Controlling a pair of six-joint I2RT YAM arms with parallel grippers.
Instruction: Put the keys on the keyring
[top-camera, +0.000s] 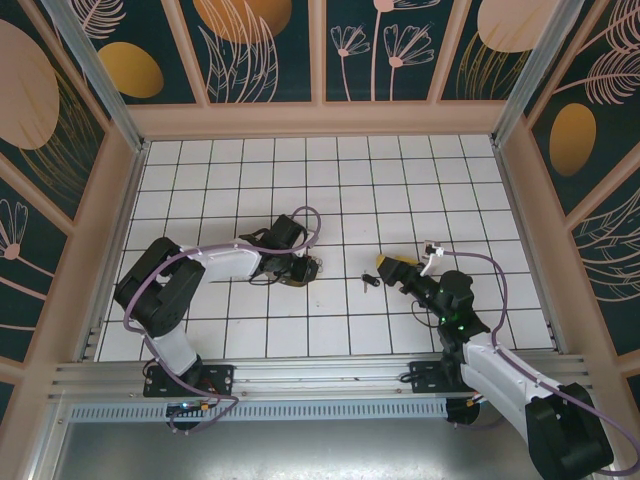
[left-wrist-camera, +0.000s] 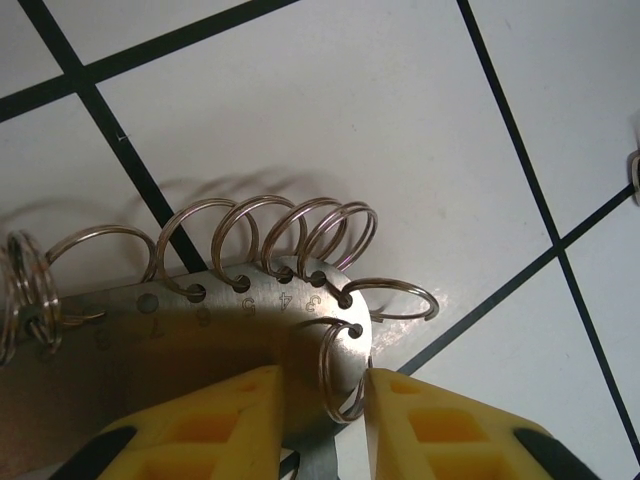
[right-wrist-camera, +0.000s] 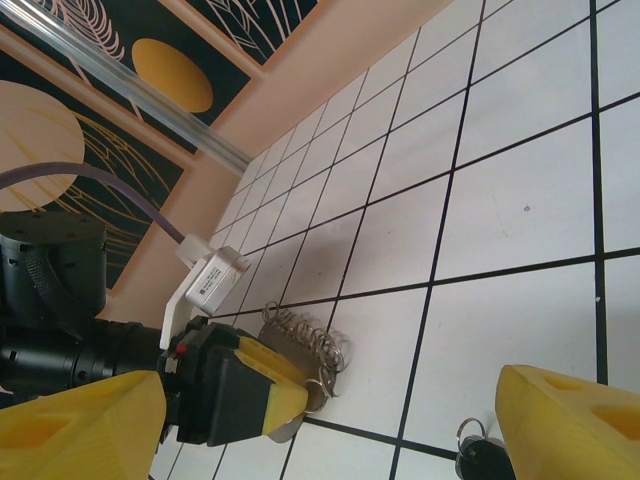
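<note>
Overhead, the left arm (top-camera: 225, 265) reaches in from the lower left across the white, black-gridded bench (top-camera: 250, 170). The left end effector (top-camera: 300, 268) sits just left of frame centre, its yellow fingers (left-wrist-camera: 215, 435) partly open around the keyring (top-camera: 311, 265). In the left wrist view the keyring fills the middle and lower left. It is a flat metal plate with a row of numbered holes, and a wire split ring passes through each hole, the rings arching toward the top of the frame. The two fingers are partly open at the plate's rounded end at bottom centre, with one split ring hanging between them.

To the right of the keyring in the overhead view, and apart from it, the key (top-camera: 368, 281) lies flat on the bench in the gap between the two end effectors. It is a small piece with a dark head.

Further right, the right end effector (top-camera: 397, 268) points toward frame centre with its fingers spread wide and holding nothing. In the right wrist view the key lies at the bottom edge, right of centre, just beside the lower-right finger (right-wrist-camera: 570, 420). The key and that finger do not touch.
</note>
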